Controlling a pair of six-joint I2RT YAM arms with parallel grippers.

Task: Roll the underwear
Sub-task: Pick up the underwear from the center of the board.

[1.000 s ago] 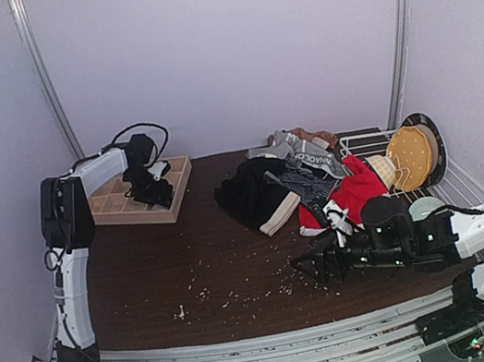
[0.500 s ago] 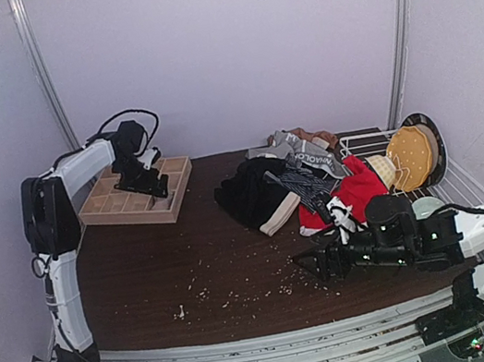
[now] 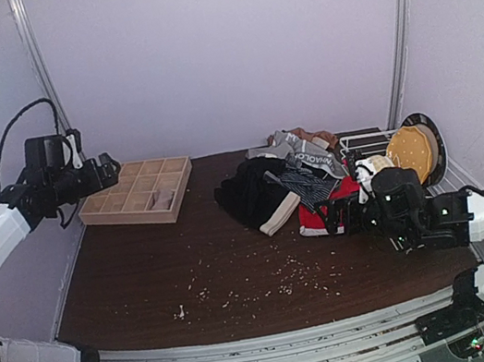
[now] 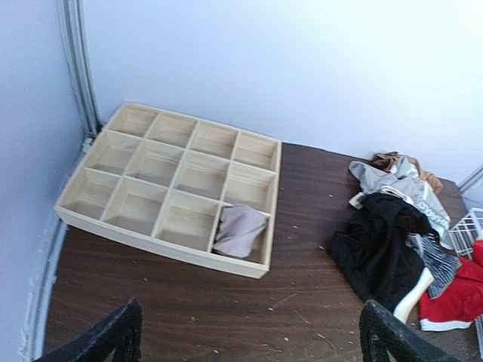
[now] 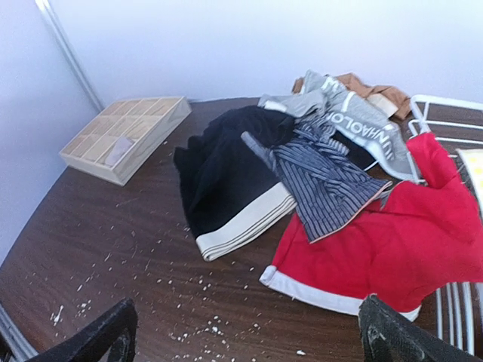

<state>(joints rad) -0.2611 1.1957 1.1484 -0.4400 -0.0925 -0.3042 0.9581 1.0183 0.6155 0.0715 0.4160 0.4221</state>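
Note:
The underwear lies in a loose heap right of the table's middle: a black brief with a pale waistband, a striped one, a grey one and a red one with a pale waistband. One pale, bunched piece sits in a front compartment of the wooden grid tray. My left gripper hangs open in the air, left of and above the tray, holding nothing. My right gripper is open and empty just at the near edge of the red brief.
The wooden grid tray stands at the back left by the wall. A wire rack and a round woven piece sit at the far right behind the heap. Pale crumbs are scattered over the dark tabletop.
My left gripper opened, rose off the tray and swung back left, leaving the pale piece in a compartment. My right gripper opened wider and drew back right toward the red brief.

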